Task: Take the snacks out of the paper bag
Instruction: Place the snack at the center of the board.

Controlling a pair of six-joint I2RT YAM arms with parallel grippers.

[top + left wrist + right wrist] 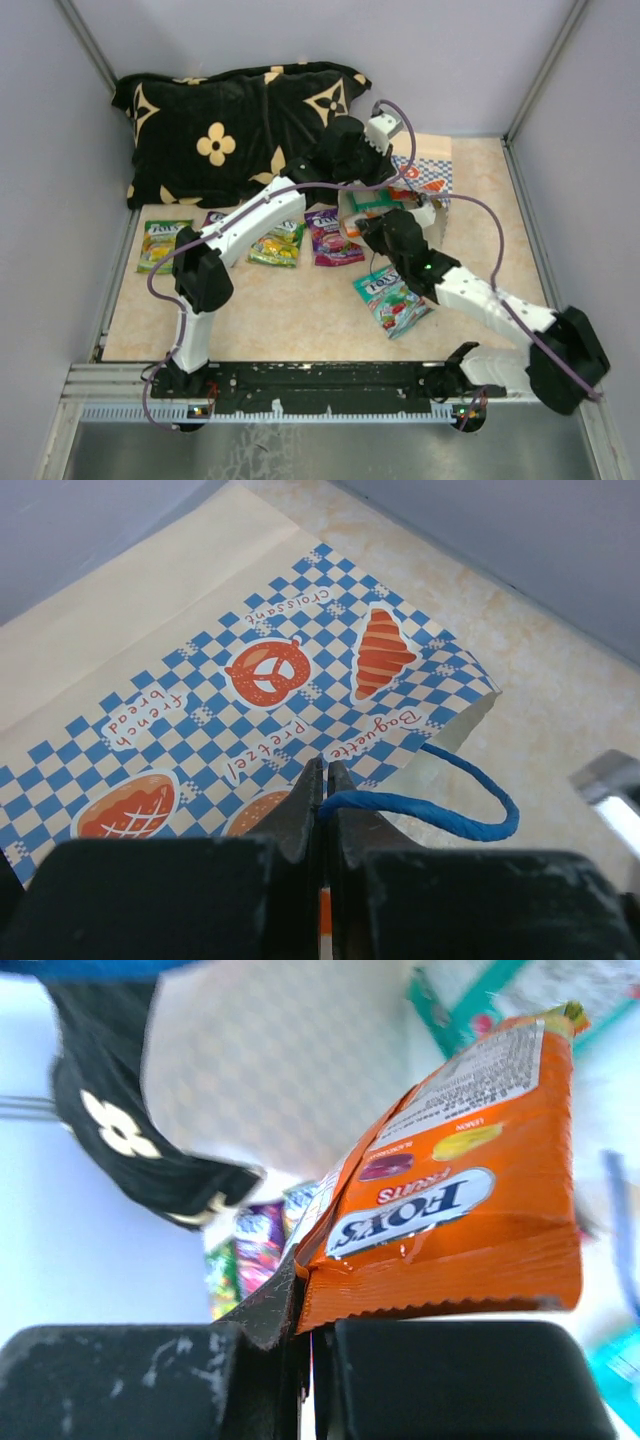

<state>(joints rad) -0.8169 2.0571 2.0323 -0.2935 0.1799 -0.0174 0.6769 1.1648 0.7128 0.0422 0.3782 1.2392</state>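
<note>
The right gripper (300,1290) is pinched fully shut on the crimped edge of an orange snack packet (470,1210). The packet sticks up out of the jaws and shows white lettering and small fruit pictures. The left gripper (325,780) is also clamped tight. It has the thin blue cord handle (440,815) of the paper bag (250,670) nipped between its tips, and the cord loops out toward three o'clock.

From above, the checkered bag sits toward one o'clock on the tan table (300,330), just beside the black flowered cushion (240,125) that fills the far side at eleven o'clock. Both grippers meet at the bag's near end.

At least four packets lie out on the table. A green one (163,243) is at nine o'clock, a green-and-yellow one (277,243) and a purple one (333,237) are near the middle, and a teal one (392,300) is toward five o'clock.

The job looks well along, and the orange packet is the one in hand. A green-and-white packet shows in the mouth of the bag, so at least one packet seems to remain in it.
</note>
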